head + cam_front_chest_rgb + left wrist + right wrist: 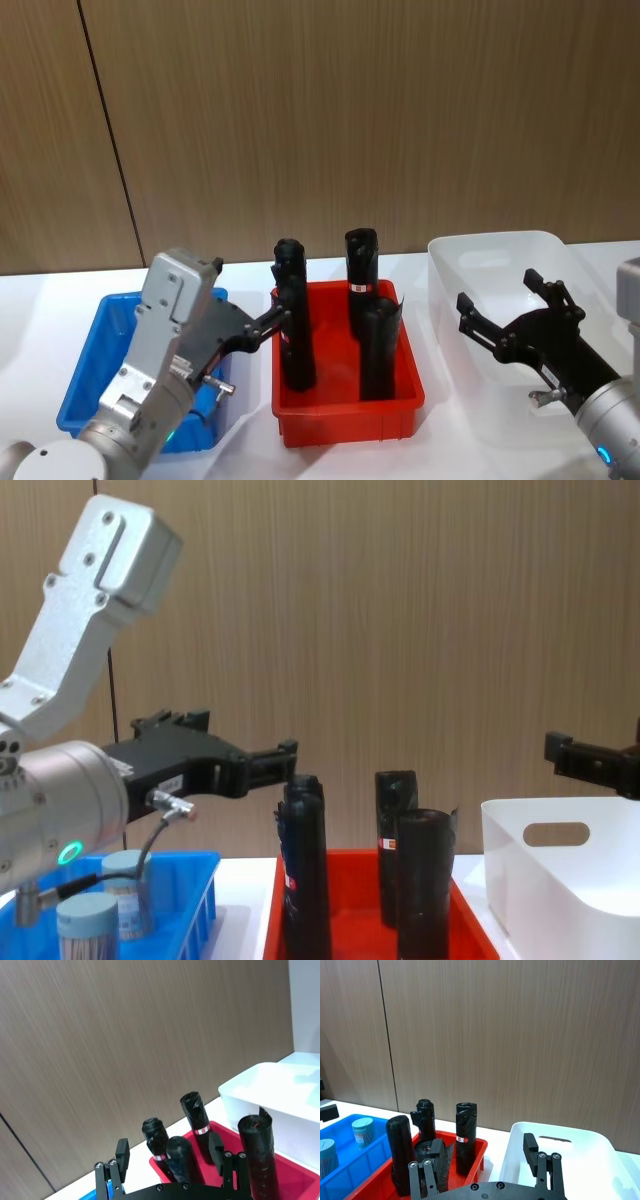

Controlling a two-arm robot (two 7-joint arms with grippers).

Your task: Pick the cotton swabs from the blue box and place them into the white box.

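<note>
**Station Status: Bench, Bins, Jaws**

A white bench (40, 300) stands against a wood-panelled wall (350, 120). Three plastic bins sit in a row: the ribbed blue box (90, 370) (robot's left), a red bin (350, 415) at centre, and the smooth, round-rimmed white box (455, 320) at right. The cotton swabs (88, 927), two clear tubs with pale lids, stand upright in the blue box. Tall black cylinders (295, 330) in the red bin stand between the two boxes. The left gripper (169, 1152) hangs above the blue box, jaws spread and empty. The right gripper (500, 288) hovers over the white box, jaws spread and empty.
</note>
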